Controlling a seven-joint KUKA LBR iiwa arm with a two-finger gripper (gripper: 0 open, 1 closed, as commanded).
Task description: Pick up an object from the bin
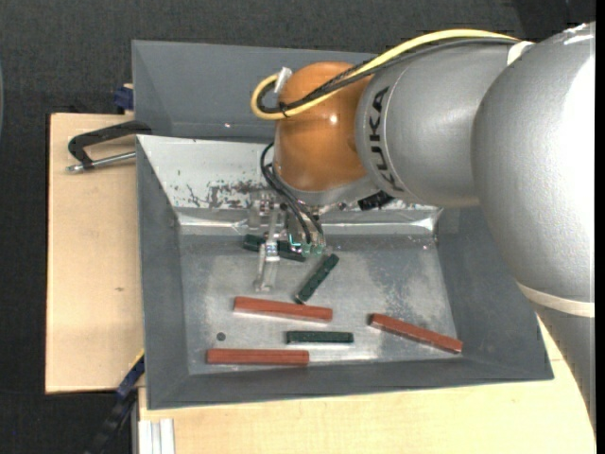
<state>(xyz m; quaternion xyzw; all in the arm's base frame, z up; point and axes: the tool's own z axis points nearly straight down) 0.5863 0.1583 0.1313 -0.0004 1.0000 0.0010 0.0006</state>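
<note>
My gripper [276,244] hangs below the arm's orange cover, near the back middle of the bin floor. Just to its right, a dark green bar [317,277] lies tilted on the floor. A small dark green piece [252,244] shows at the gripper's left side, partly hidden by it. In front of the gripper lies a red-brown bar [282,308], almost level across the bin.
Nearer the front lie a short dark green bar [319,338], a long red-brown bar [257,356] at the front left and another red-brown bar [416,333] at the front right. The big grey arm covers the bin's right back part.
</note>
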